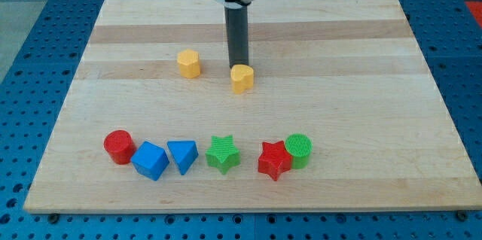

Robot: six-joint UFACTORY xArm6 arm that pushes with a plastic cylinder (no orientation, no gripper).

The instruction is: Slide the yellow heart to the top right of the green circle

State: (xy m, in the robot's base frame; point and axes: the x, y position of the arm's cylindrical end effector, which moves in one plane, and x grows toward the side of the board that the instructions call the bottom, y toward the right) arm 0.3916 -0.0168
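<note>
Touching my tip, yellow heart, above green circle

The arm enters from the view's top centre, its pale round end piece cut off by the frame edge. From it the straight dark rod hangs upright (no visible tilt). My tip sits low, down at the worktop.

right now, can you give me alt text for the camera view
My tip touches the top edge of the yellow heart mid-board, a yellow hexagon to its left. The green circle ends a row of blocks along the view's bottom, beside a red star.
</note>
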